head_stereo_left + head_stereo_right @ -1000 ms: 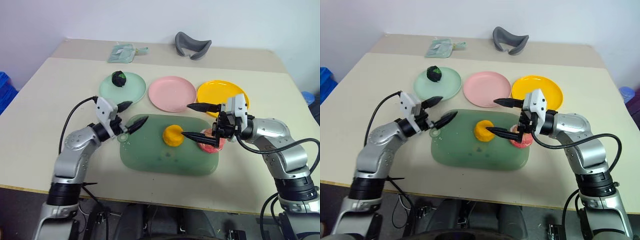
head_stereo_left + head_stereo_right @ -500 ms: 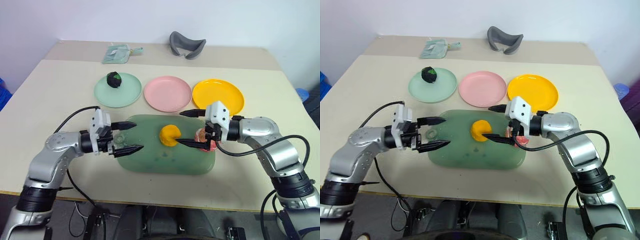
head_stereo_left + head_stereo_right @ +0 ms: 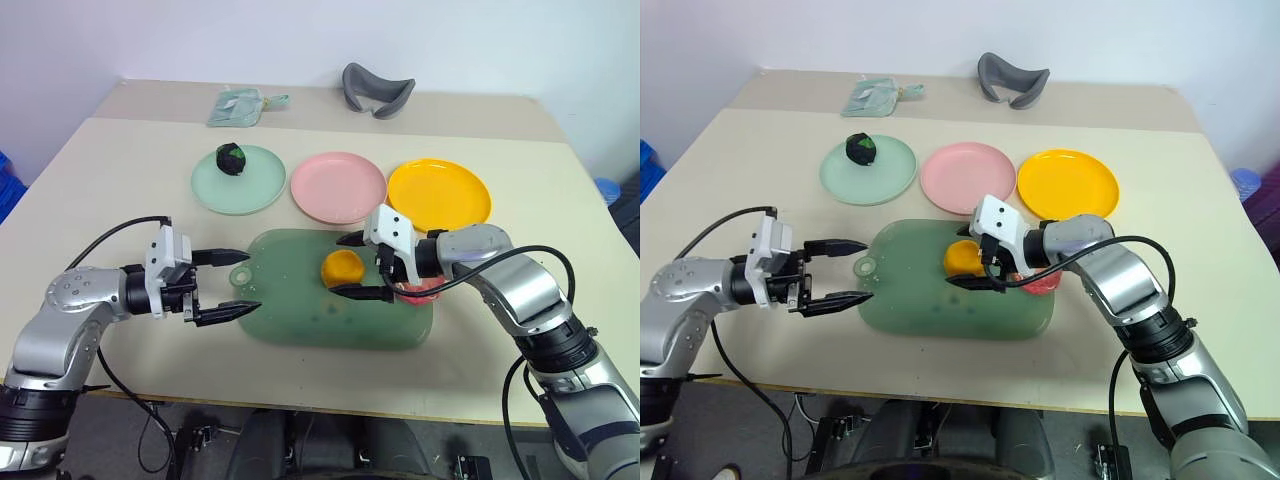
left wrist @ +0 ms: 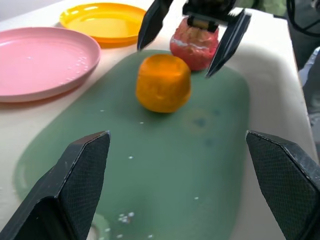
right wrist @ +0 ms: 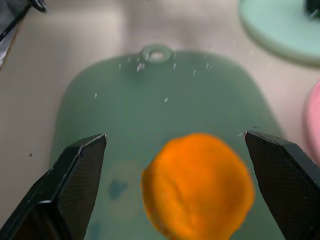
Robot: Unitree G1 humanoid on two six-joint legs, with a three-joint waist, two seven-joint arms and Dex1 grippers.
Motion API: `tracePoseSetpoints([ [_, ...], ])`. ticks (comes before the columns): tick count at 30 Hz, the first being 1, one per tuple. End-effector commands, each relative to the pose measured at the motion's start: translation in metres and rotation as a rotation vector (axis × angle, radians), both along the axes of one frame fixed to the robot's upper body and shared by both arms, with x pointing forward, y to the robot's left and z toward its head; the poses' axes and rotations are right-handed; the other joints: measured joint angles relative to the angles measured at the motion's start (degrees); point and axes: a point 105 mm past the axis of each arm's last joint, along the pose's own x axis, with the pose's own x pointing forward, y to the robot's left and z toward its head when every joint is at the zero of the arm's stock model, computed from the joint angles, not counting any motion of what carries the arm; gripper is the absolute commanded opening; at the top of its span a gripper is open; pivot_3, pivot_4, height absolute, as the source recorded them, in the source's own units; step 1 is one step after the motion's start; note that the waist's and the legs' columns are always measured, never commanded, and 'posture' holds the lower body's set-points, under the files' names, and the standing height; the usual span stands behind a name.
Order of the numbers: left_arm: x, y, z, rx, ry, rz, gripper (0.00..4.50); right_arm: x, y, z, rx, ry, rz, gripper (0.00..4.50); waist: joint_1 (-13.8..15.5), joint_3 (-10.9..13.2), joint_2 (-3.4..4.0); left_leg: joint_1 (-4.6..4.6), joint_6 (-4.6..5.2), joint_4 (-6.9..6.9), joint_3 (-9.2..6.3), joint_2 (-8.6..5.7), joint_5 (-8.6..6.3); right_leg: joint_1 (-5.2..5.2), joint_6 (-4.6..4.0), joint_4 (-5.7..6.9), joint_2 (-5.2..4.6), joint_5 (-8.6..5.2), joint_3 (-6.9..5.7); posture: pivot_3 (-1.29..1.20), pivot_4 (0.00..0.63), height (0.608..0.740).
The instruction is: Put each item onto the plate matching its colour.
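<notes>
Beige table [image 3: 120, 180] against a pale wall. Three plates are set in a row: green plate [image 3: 262, 190], holding the dark ball [image 3: 232, 158]; pink plate [image 3: 338, 187] and yellow plate [image 3: 439, 194], both bare. On the green cutting board [image 3: 300, 320] are found the orange lump [image 3: 342, 267] and, beside it, the red fruit [image 4: 195, 44]. The right gripper [image 3: 352, 266] is spread wide about the orange lump, nothing grasped. The left gripper [image 3: 240, 282] is held wide apart at the board's handle end, nothing grasped.
</notes>
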Motion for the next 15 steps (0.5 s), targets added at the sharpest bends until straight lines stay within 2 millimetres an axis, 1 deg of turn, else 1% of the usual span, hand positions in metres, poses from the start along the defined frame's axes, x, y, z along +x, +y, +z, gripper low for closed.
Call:
tracePoseSetpoints([
  [1,-0.0022,-0.0014,0.0080,-0.003,-0.047,0.006,4.42,0.0034,0.0039,0.0065,-0.017,-0.036,0.016,4.50,0.0,0.0,0.00,0.00,0.00,0.00,0.00,0.00,0.00,0.00,0.00,0.00,0.00,0.00,0.00,0.00,0.150,0.740],
  [14,-0.0096,-0.0014,0.0029,-0.018,-0.045,0.049,4.42,0.0094,0.0136,0.0022,-0.054,-0.049,0.038,4.50,0.0,0.0,0.00,0.00,0.00,0.00,-0.01,0.01,0.00,-0.01,0.00,0.01,-0.01,0.00,0.00,0.00,0.150,0.740],
  [15,-0.0095,-0.0015,0.0029,-0.020,-0.046,0.052,4.48,0.0108,0.0138,0.0027,-0.055,-0.054,0.037,4.25,-0.1,0.0,0.00,0.00,0.00,0.00,0.00,0.01,0.00,-0.01,0.00,0.00,-0.01,0.00,0.00,0.00,0.150,0.740],
])
